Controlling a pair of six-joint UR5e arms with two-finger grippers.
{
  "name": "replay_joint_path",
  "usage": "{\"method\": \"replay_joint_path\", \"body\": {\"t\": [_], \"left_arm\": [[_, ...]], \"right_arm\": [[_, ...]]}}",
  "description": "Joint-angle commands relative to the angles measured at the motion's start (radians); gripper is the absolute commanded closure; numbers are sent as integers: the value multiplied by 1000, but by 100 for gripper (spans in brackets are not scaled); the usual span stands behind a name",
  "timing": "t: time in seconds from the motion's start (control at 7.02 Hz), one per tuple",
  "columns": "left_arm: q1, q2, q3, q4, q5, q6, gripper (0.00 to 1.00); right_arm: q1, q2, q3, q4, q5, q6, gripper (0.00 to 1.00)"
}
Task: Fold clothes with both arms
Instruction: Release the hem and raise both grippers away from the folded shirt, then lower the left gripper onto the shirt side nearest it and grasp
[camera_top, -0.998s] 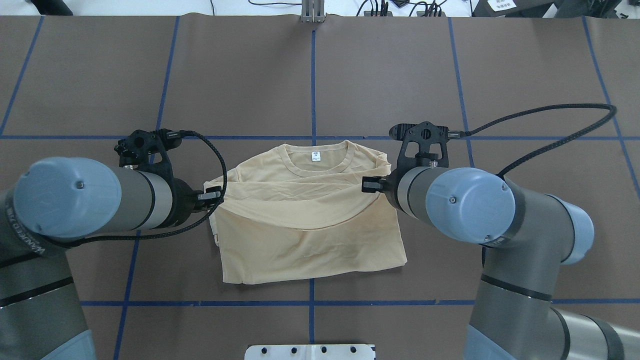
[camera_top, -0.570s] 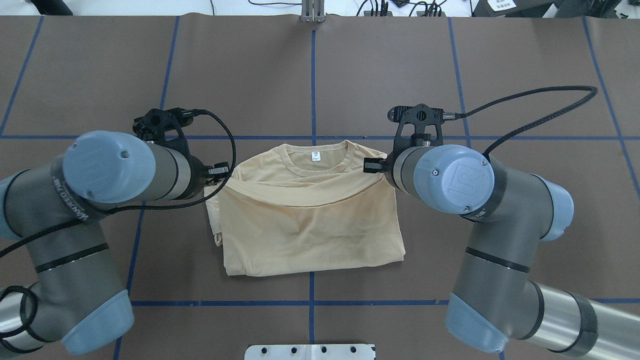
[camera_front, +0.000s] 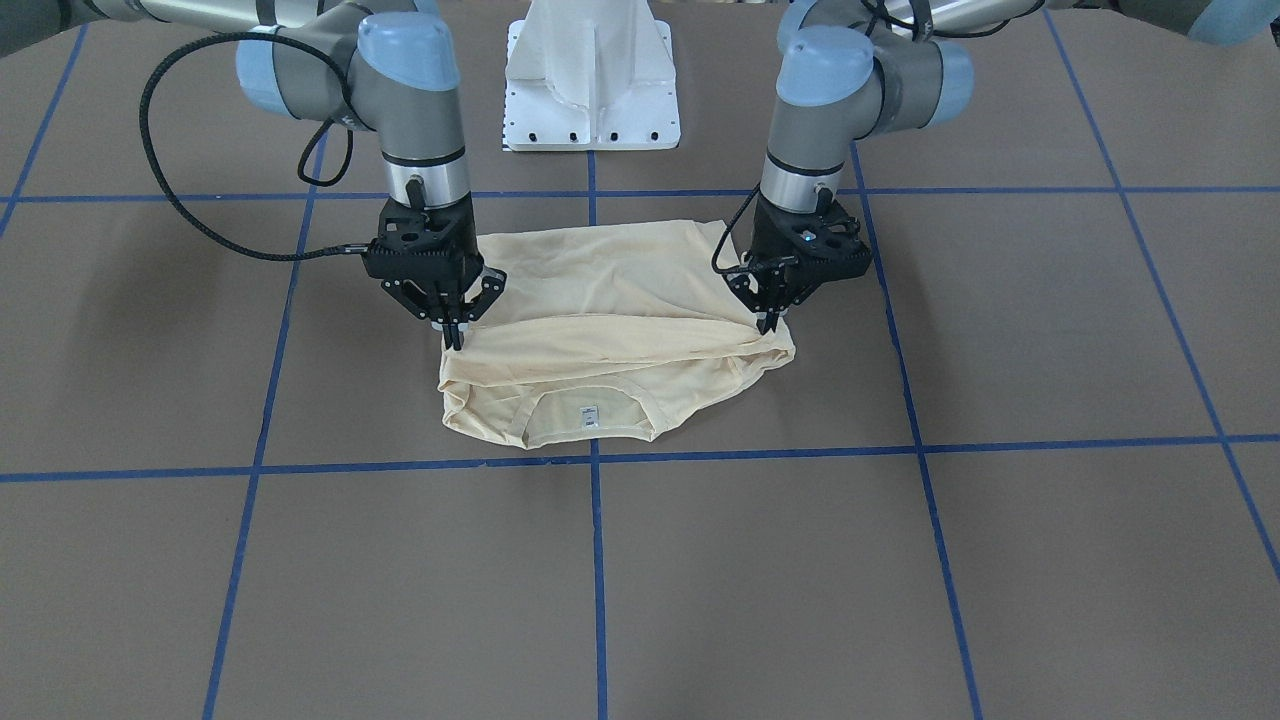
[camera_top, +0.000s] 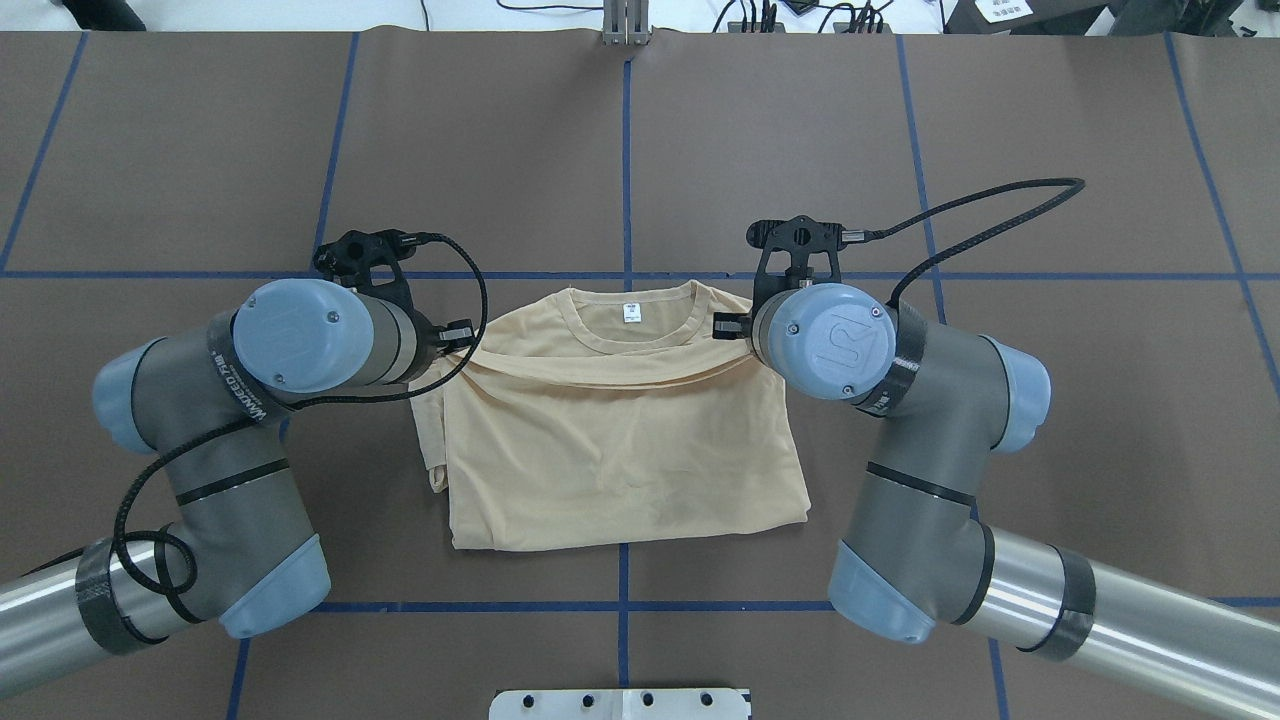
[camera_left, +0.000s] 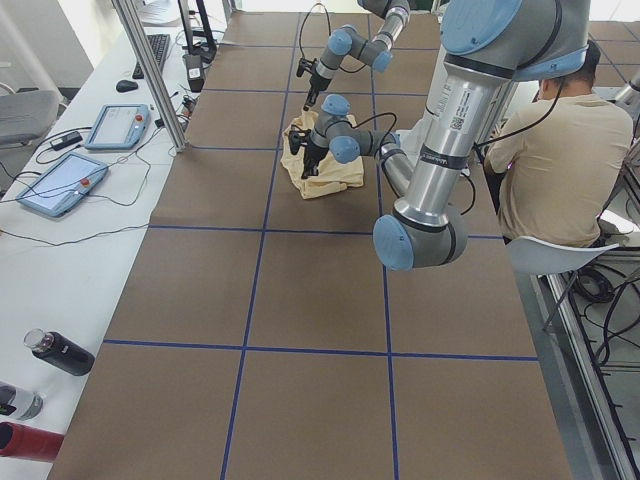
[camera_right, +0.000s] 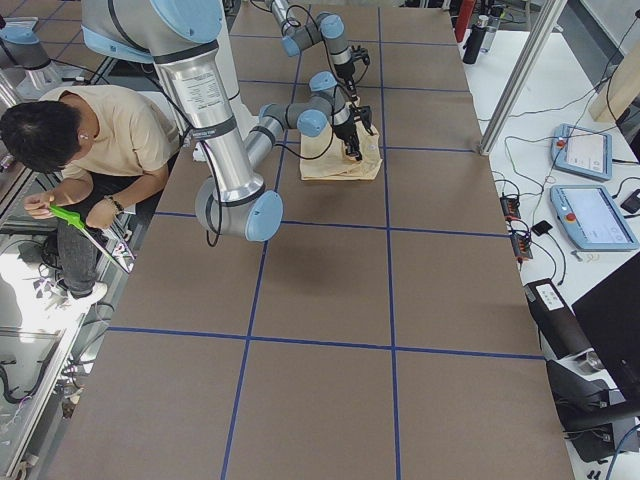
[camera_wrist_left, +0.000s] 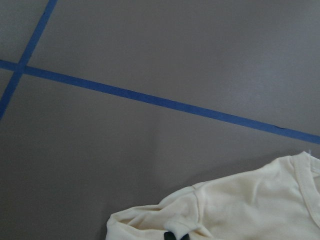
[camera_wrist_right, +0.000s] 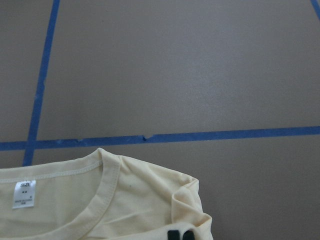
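Overhead exterior view.

Item 1: shirt (camera_top: 620, 450), pale cream-yellow.
- It lies at the middle of the brown table (camera_top: 800, 150), between the 2 arms and across the centre blue tape line (camera_top: 627, 150).
- The collar (camera_top: 628, 345) is on the side away from the robot, just short of a cross line of tape. A white neck label (camera_top: 631, 312) shows inside it.
- The lower part is doubled up over the body. Its edge runs from gripper to gripper just below the collar, sagging slightly in the middle.
- A bit of sleeve (camera_top: 433, 450) sticks out on the robot's left side.

Item 2: left gripper (camera_front: 768, 318).
- It points down with its fingers drawn together, pinching the doubled edge at the shirt's left corner.
- In the left wrist view, its black fingertips (camera_wrist_left: 171, 235) sit in a small gather of cloth.

Item 3: right gripper (camera_front: 453, 335).
- It also points down, fingers closed on the same edge at the shirt's right corner.
- In the right wrist view, its fingertips (camera_wrist_right: 173, 235) show at the bottom edge with cloth bunched around them.

Item 4: left arm (camera_top: 250, 440) and right arm (camera_top: 900, 470). Both are bent at the elbow and reach in from either side.

Item 5: white base (camera_front: 592, 80), at the robot's edge of the table.

Item 6: a person (camera_left: 560, 150) seated beside the table, and 2 tablets (camera_left: 60, 185) on a side bench.
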Motion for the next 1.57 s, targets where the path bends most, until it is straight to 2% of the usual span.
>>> {"method": "replay_joint_path", "body": {"t": [0.0, 0.29, 0.43, 0.71, 0.86, 1.14, 1.28, 1.43], "left_arm": [[-11, 2, -2, -34, 0, 114, 0], [-28, 42, -124, -25, -37, 204, 0], [-26, 86, -170, -33, -87, 207, 0], [6, 149, -213, -40, -92, 133, 0], [102, 157, -209, -77, -80, 41, 0], [217, 171, -180, -105, 4, -39, 0], [230, 171, -162, -118, 7, -46, 0], [232, 169, -140, -149, 7, -47, 4]], "right_arm": [[26, 9, -64, 93, 10, -2, 1], [110, 1, -29, 91, 182, -65, 0], [122, -5, -7, 88, 192, -109, 0], [122, -22, 4, 97, 194, -114, 0], [122, -25, 13, 97, 194, -114, 0], [124, -25, 18, 97, 192, -114, 0], [124, -25, 18, 97, 192, -114, 0], [122, -25, 18, 97, 192, -114, 0]]}}
